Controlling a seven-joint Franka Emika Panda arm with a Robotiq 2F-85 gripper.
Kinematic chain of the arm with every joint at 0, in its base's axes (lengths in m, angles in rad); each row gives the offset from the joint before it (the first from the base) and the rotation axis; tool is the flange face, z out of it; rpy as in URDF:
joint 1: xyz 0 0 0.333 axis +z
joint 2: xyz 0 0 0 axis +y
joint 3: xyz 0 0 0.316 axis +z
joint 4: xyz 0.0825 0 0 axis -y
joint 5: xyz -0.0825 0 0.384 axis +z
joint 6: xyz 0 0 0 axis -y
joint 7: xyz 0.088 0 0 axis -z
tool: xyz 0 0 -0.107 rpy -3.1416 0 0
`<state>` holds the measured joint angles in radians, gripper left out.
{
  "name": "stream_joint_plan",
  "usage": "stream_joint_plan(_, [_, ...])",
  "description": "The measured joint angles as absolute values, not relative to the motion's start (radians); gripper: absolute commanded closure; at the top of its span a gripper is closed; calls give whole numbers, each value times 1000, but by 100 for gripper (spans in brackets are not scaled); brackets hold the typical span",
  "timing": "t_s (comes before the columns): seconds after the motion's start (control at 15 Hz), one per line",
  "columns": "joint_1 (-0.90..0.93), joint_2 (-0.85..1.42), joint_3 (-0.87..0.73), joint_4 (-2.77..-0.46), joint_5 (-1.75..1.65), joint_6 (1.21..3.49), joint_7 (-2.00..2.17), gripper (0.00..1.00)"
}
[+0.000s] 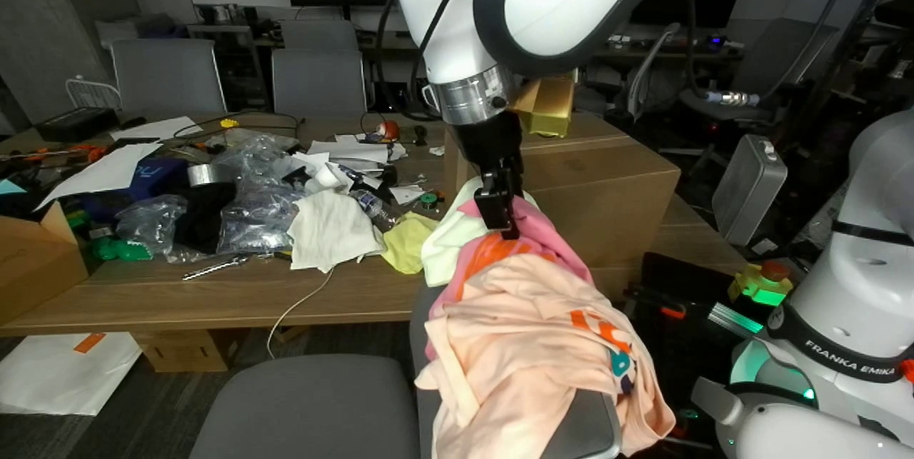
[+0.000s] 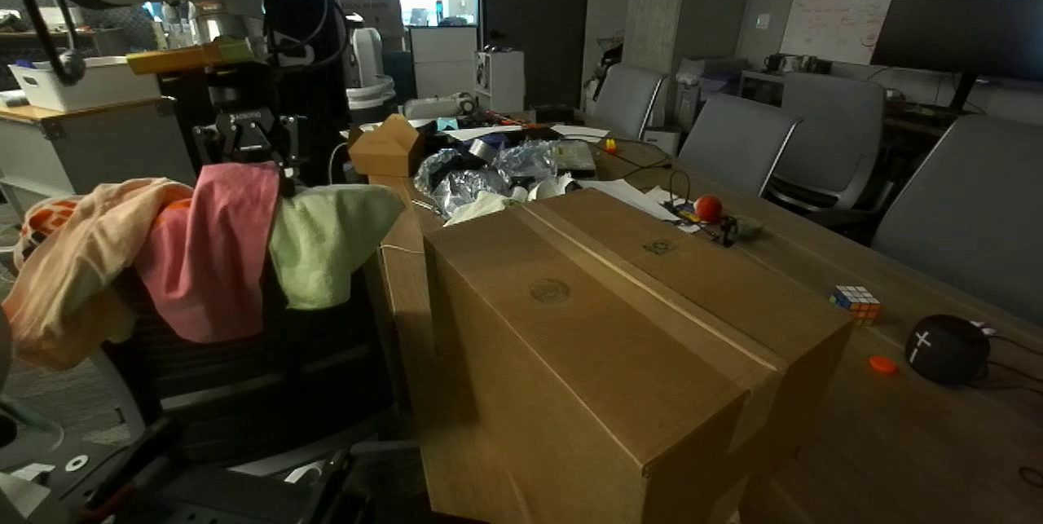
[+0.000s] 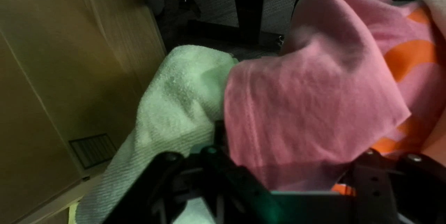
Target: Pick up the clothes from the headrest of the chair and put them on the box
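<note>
A robot gripper [image 1: 504, 225] straddles the pink garment [image 3: 306, 112] draped on the grey chair [image 1: 584, 422] beneath it, fingers wide apart around the folds; the peach T-shirt [image 1: 528, 345] hangs just beside the gripper, the cardboard box [image 1: 596, 191] near its opposite side.

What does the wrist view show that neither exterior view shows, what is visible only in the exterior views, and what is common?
Only the wrist view: a small dark grid-like mark, at its lower left.
In both exterior views only: the row of grey office chairs, a black monitor, clear plastic bags and a red ball.
Common: the pink garment, the pale green cloth, the cardboard box and the peach T-shirt, which the wrist view catches only at its right edge.
</note>
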<state>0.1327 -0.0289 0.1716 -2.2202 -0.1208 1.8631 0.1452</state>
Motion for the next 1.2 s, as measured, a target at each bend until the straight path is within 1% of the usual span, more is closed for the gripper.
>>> stream_joint_plan(0.13, [133,-29,172,-2213,-121,1861,143,80])
stream_joint_plan(0.2, [133,-29,172,-2211,-121,1860,143,88])
stream_joint_plan(0.27, [133,-29,172,-2208,-121,1858,143,95])
stream_joint_plan(0.33, [133,-28,172,-2207,-121,1855,143,100])
stream_joint_plan(0.47, [133,-29,172,-2205,-124,1850,146,100])
stream_joint_plan(0.53, [133,-29,172,-2203,-125,1846,151,98])
stream_joint_plan(0.73, [135,-49,175,-2194,-130,1830,184,98])
stream_joint_plan(1.2, [140,-218,199,-2182,-130,1764,284,98])
